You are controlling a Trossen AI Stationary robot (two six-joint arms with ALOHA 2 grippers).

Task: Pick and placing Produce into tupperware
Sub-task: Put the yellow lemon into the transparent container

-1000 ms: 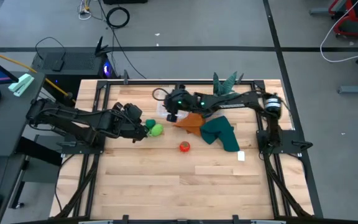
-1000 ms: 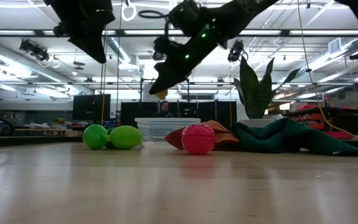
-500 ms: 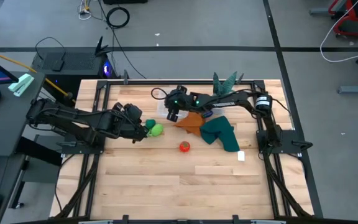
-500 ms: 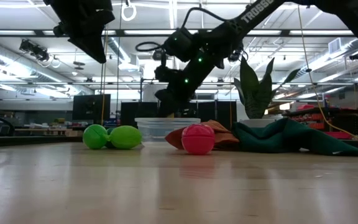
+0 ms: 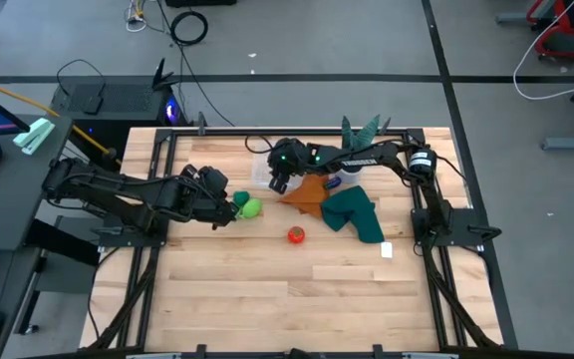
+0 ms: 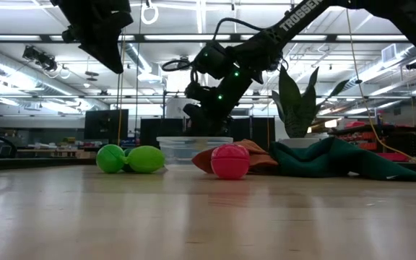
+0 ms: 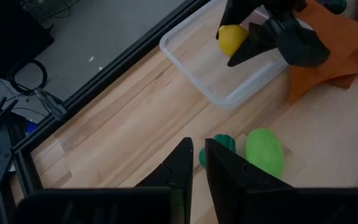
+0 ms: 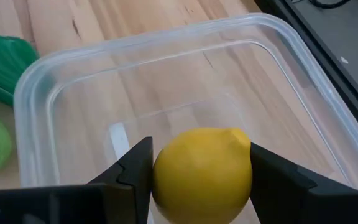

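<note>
The right tool [image 8: 201,177] holds the yellow lemon [image 8: 202,171] between its two fingers, gripped across the fruit's middle, and hangs right over the open tupperware [image 8: 316,134], which sits on the bench [image 5: 267,299] near the far edge, just beside the orange cloth [image 5: 305,195]. In the left wrist view the lemon appears over the container's interior, so the step in hand looks like the lowering and release of this piece. The left tool [image 7: 194,163] waits on the other side of the bench, its fingers drawn almost together and holding nothing, near the two green pieces [image 5: 246,206] that lie touching one another. The red piece [image 5: 295,235] lies alone toward the middle of the bench, next to the dark green cloth [image 5: 357,216]. A purple piece I cannot make out. The lemon looks like a hard, smooth, light toy: rounded, so apt to roll or squirt out if pinched off-centre, and best held across its widest girth as it is now. The tupperware looks thin and light, with see-through walls; it would probably slide if nudged, so the fruit is better let go low and centred than dropped against the rim. Three pieces at least are not yet in.
</note>
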